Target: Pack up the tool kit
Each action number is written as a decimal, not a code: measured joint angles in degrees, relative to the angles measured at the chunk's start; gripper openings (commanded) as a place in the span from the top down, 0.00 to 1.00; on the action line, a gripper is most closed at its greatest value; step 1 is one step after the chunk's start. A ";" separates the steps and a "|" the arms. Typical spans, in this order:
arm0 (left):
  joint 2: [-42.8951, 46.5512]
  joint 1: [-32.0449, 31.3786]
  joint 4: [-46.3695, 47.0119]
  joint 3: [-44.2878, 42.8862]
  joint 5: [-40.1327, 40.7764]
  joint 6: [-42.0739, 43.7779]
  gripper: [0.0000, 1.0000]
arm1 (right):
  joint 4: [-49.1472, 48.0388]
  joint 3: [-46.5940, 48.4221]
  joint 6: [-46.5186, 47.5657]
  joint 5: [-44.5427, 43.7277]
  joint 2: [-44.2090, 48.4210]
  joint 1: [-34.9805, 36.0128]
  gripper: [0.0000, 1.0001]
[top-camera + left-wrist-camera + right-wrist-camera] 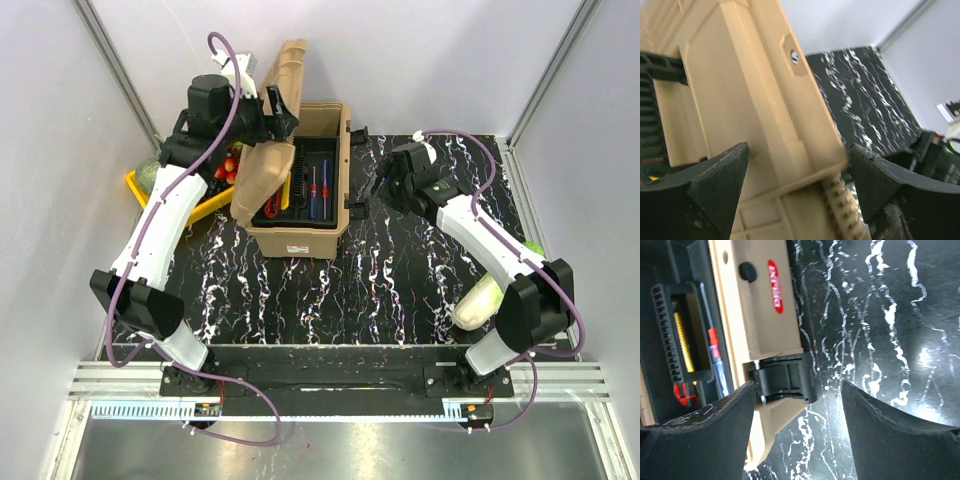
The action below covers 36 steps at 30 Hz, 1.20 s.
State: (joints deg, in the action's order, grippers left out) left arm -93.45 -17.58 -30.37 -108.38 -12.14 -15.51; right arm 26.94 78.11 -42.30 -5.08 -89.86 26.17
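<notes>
**A:** Top view: where did the tool kit stand?

**B:** The toolbox (335, 165) sat open on the table (400, 275) with screwdrivers (318, 190) in its tray. The left pincer (268, 112) was at the half-raised lid (262, 175). The right pincer (375, 185) was just beside the box's latch side.

**A:** Left wrist view?

**B:** The fingers were spread with the lid edge between them; contact could not be told. Lowering should probably follow the hinge arc, slowly.

**A:** Right wrist view?

**B:** The fingers were spread, with the black latch (785, 382) just ahead, between them. The pincer likely ought to hold clear until the lid seats.
</notes>
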 measured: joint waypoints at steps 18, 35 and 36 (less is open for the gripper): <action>3.04 -2.16 3.87 11.56 -10.86 -6.97 0.11 | 4.55 0.31 -0.48 -10.19 5.03 -0.68 0.23; 5.97 -18.10 -0.02 24.96 13.57 4.20 0.11 | -16.39 -28.55 -16.24 15.69 6.23 -16.22 0.25; 5.97 -18.43 0.90 25.66 15.98 5.03 0.11 | -19.12 -29.66 -17.55 17.49 5.66 -16.20 0.25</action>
State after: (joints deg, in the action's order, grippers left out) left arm -87.48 -36.01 -29.47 -82.72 3.84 -10.48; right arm 7.81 48.45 -59.86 12.40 -84.20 9.98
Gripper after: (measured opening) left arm 0.875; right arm 0.753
